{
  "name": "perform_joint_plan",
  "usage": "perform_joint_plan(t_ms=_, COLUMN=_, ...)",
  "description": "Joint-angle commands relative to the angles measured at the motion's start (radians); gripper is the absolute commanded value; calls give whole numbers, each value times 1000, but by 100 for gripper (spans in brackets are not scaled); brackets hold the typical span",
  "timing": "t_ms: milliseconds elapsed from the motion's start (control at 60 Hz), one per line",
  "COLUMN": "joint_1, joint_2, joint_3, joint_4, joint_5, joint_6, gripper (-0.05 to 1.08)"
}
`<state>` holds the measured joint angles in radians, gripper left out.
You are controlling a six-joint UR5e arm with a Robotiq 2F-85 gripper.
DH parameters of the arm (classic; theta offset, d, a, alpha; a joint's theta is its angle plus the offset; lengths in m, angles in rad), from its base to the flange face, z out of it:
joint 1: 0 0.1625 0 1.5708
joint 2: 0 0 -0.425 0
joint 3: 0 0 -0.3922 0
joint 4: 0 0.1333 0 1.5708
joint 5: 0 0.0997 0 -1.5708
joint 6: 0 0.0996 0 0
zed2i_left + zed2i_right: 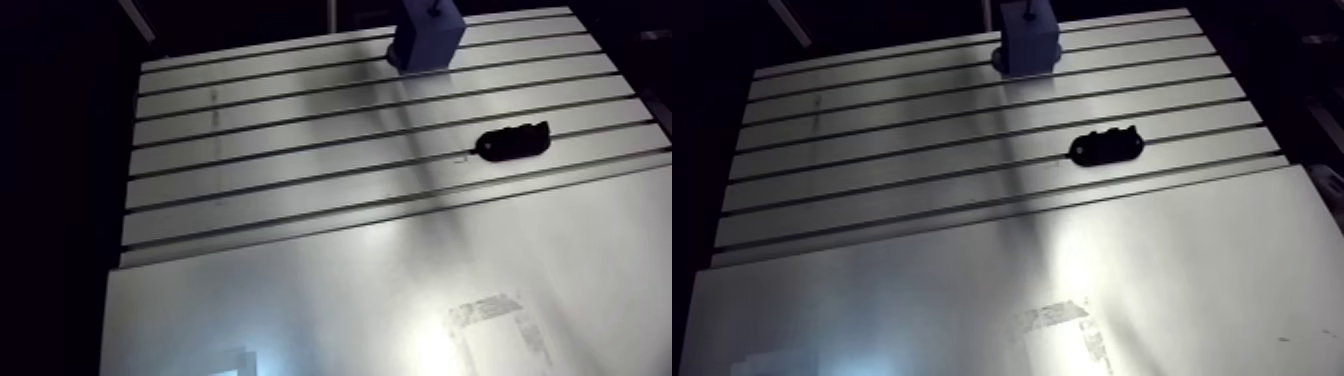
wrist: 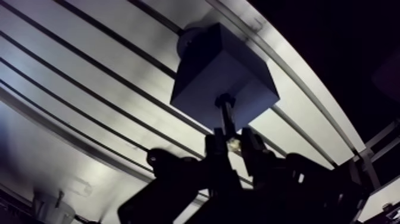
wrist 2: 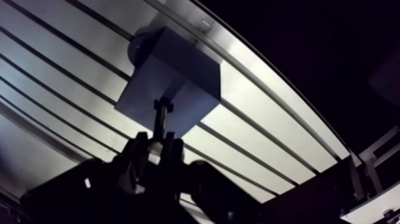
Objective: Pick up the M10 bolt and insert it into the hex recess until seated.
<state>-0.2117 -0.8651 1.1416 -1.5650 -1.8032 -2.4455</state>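
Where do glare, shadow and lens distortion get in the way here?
Arm view: glare blooms on the near part of the table, and the surroundings are black. Wrist view: the gripper is a dark silhouette, the table slots bow into curves, and the block stays readable.

The gripper (image 3: pixel 156 140) holds the M10 bolt (image 3: pixel 158 119) pinched between its two dark fingers (image 3: pixel 141 150), which stand close together. The bolt's far end, slightly wider than its shank, meets the near face of a blue-grey block (image 3: pixel 178 68) ahead of the gripper. The block stands on the slotted table (image 3: pixel 268 140), across several of its dark grooves. A dark round part (image 3: pixel 140 49) shows at the block's far corner.
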Motion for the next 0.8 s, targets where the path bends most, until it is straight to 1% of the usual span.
perform_joint_plan(t_ms=17, joint_1=0, joint_2=4, joint_3=-1, joint_4=-5, joint_5=0, joint_6=-4, gripper=87)
perform_joint_plan(t_ms=800, joint_1=-2, joint_2=13, joint_3=2, joint_4=-17, joint_5=-2, joint_6=-5, gripper=86)
